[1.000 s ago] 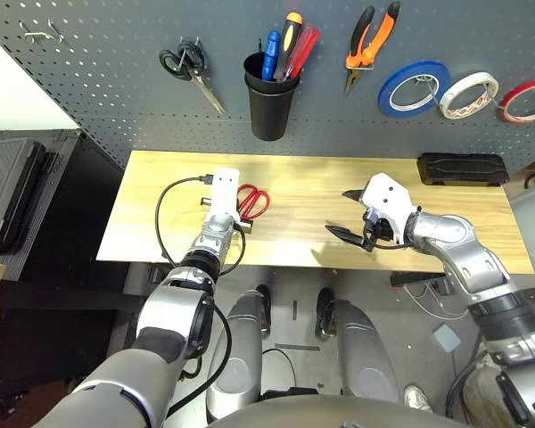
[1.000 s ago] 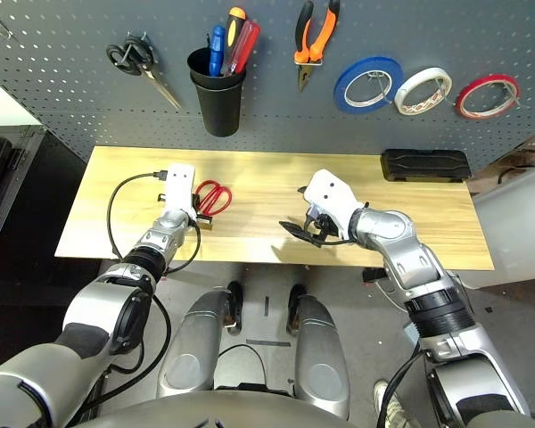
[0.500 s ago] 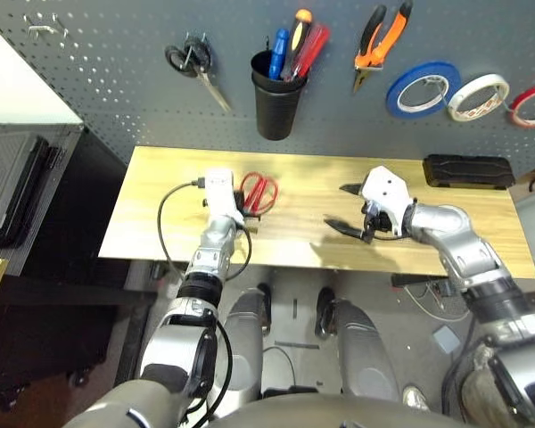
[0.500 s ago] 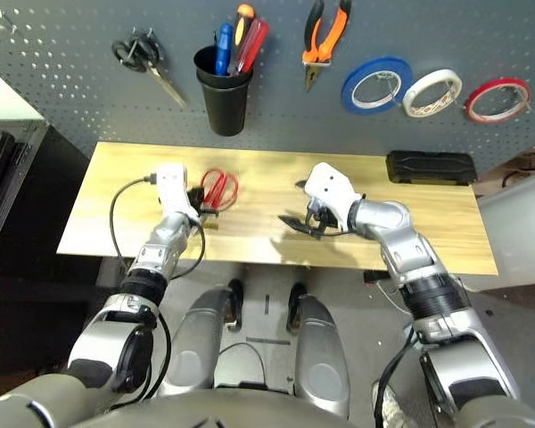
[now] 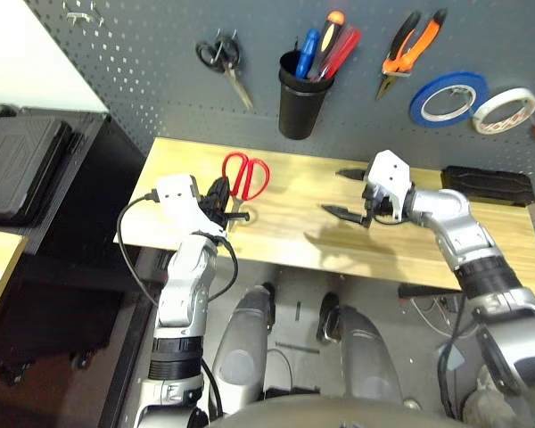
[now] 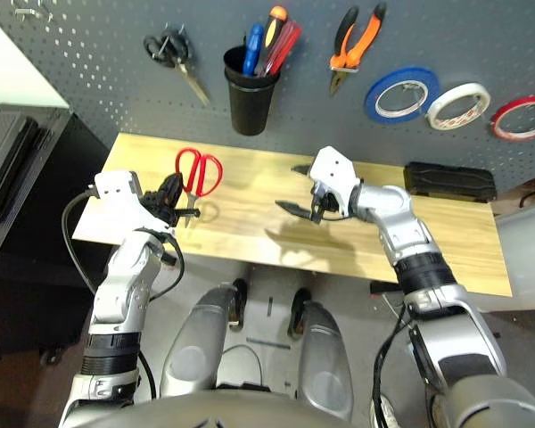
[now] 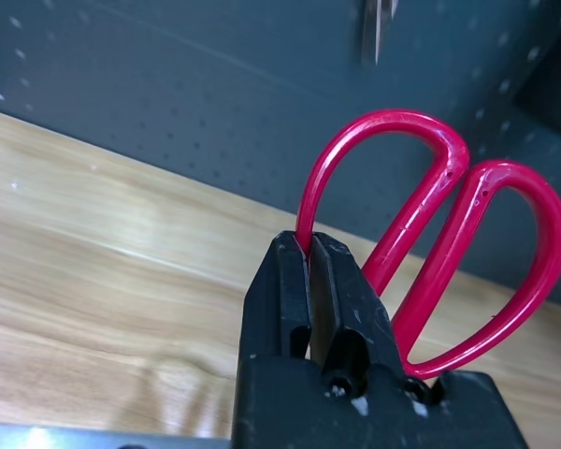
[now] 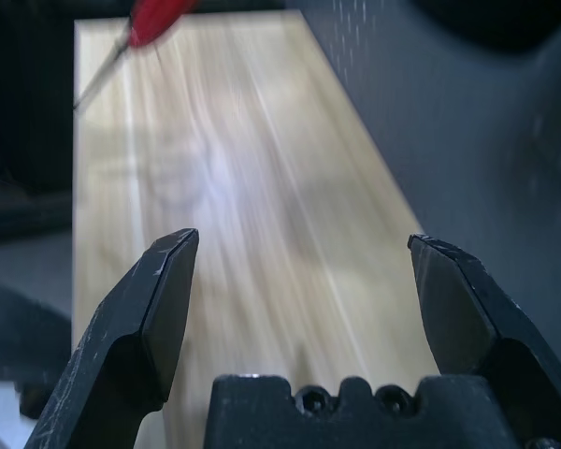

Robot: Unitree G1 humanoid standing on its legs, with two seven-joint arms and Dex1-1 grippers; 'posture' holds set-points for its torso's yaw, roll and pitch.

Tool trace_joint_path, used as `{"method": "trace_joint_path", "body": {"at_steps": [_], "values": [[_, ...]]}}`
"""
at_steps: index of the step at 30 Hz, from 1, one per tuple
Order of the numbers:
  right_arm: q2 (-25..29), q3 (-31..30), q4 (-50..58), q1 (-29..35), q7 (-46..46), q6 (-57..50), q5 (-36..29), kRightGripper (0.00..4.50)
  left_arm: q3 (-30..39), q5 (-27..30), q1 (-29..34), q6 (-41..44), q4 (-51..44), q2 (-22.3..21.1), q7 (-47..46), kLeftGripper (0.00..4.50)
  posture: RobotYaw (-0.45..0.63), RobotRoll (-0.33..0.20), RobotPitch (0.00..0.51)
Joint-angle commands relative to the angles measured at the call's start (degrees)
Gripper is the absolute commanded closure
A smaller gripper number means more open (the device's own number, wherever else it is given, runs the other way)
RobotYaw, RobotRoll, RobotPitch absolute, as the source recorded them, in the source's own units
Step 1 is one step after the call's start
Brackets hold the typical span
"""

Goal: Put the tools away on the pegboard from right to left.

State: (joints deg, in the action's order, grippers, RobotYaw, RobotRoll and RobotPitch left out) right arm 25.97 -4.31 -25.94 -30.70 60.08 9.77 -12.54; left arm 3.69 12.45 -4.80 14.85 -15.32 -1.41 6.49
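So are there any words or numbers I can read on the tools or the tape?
None: no word, label, brand or number can be read in these pictures.
The red-handled scissors show plain handles.
The pliers and the blue tape roll on the pegboard show no print; the white tape roll shows print too small to read.

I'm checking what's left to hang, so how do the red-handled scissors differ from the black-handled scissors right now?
The red-handled scissors are clamped by one handle loop in the left gripper, above the wooden table; the black-handled scissors hang on the pegboard. The red pair's handles point up, while the black pair's blades point down. Both pairs are closed.
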Motion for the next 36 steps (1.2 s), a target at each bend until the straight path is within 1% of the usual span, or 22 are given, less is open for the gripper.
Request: {"method": "trace_joint_path", "body": {"at_steps": [1, 5, 7, 9, 11, 12, 16, 26, 29, 31, 36], "values": [[1.43, 3.26, -0.30, 1.10, 4.44, 1.99, -4.19, 0.00, 1.07, 2.93, 0.44, 1.43, -5.44, -0.30, 0.50, 4.49, 0.37, 0.000, 0.250], [2.49, 7.58, 2.77, 2.29, 7.88, 0.48, -10.31, 0.00, 2.62, 5.35, -2.49, 3.65, -8.89, -1.47, -0.05, 4.49, 0.37, 0.000, 0.252], [2.92, 8.93, 4.06, 2.70, 8.85, -0.45, -12.26, 0.00, 3.31, 6.50, -3.93, 4.70, -9.67, -1.85, -0.31, 4.49, 0.36, 0.000, 0.252], [3.94, 10.64, 6.56, 3.31, 9.84, -2.72, -14.94, 0.00, 4.18, 7.68, -6.39, 5.95, -10.31, -2.49, -0.52, 4.49, 0.36, 0.000, 0.251], [4.92, 12.19, 9.27, 3.88, 10.57, -5.16, -17.45, 0.00, 5.03, 8.59, -8.90, 6.82, -10.25, -2.98, -0.76, 4.49, 0.36, 0.000, 0.251], [5.40, 12.74, 10.42, 4.09, 10.88, -6.21, -18.42, 0.00, 5.52, 9.05, -10.04, 7.02, -9.86, -3.17, -0.84, 4.49, 0.33, 0.000, 0.247], [6.54, 14.97, 13.89, 4.86, 10.47, -9.73, -21.47, 0.00, 6.62, 9.91, -13.72, 7.50, -8.16, -4.17, -0.96, 4.49, 0.32, 0.000, 0.244], [8.11, 19.51, 18.52, 5.20, 8.47, -15.15, -25.69, 0.00, 8.43, 11.25, -21.35, 7.99, -3.35, -5.22, -1.36, 4.49, 0.28, 0.000, 0.236], [8.03, 21.19, 19.21, 4.10, 5.71, -18.39, -27.70, 0.00, 8.47, 10.52, -22.98, 6.99, -0.24, -5.88, -0.97, 4.49, 0.27, 0.000, 0.235], [8.14, 21.48, 19.54, 3.91, 5.17, -19.25, -28.12, 0.00, 8.02, 9.55, -23.61, 5.87, 2.21, -6.34, -0.42, 4.49, 0.26, 0.000, 0.233], [8.12, 21.72, 20.41, 4.18, 5.13, -19.86, -28.23, 0.00, 8.03, 9.81, -26.26, 3.87, 6.86, -6.11, 0.34, 4.49, 0.25, 0.000, 0.232]]}}
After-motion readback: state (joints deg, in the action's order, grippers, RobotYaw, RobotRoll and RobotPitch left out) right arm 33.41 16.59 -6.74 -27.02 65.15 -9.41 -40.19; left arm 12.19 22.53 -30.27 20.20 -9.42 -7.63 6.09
